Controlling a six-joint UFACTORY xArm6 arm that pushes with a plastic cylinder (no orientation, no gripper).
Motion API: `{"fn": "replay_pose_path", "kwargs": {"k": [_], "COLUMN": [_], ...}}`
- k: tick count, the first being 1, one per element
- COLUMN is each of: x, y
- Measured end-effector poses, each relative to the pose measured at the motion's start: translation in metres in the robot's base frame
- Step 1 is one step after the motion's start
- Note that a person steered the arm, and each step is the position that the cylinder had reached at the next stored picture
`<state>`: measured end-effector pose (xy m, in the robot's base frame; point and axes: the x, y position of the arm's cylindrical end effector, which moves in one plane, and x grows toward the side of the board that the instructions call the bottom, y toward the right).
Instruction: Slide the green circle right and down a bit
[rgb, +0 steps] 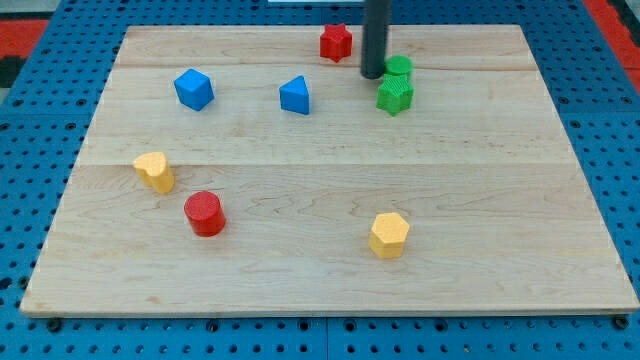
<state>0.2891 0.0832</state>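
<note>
So the small green circle block sits at the upper right of centre on the pale wooden board, touching the green star-shaped block just below it. My tip is pressed against its left side, nothing grasped, just a bare rod. Looks like the push is barely started, and the star blocks the way down.
</note>
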Motion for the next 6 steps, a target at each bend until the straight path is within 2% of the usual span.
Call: {"fn": "replay_pose_path", "kwargs": {"k": [2, 4, 6], "x": [0.002, -0.021, -0.022], "y": [0.058, 0.060, 0.084]}}
